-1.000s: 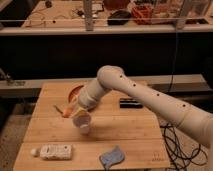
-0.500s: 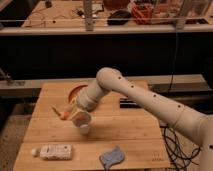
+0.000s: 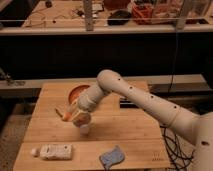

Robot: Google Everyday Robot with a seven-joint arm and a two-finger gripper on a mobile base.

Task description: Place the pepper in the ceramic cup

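Note:
My gripper (image 3: 75,116) is at the end of the white arm reaching in from the right, over the left middle of the wooden table (image 3: 130,135). It is shut on the small orange pepper (image 3: 67,114), whose thin dark stem points left. The pepper is held above the table. The small white ceramic cup (image 3: 84,129) stands just below and slightly right of the gripper, partly covered by it. The pepper is left of the cup's opening, not in it.
A round orange bowl (image 3: 76,92) sits behind the gripper. A flat white rectangular item (image 3: 54,150) lies at the front left. A blue-grey cloth (image 3: 112,156) lies at the front edge. A dark flat object (image 3: 125,103) lies right of the arm.
The gripper with the pepper has dipped slightly toward the cup and rotated a little. The cup, the bowl and the other items have not moved.

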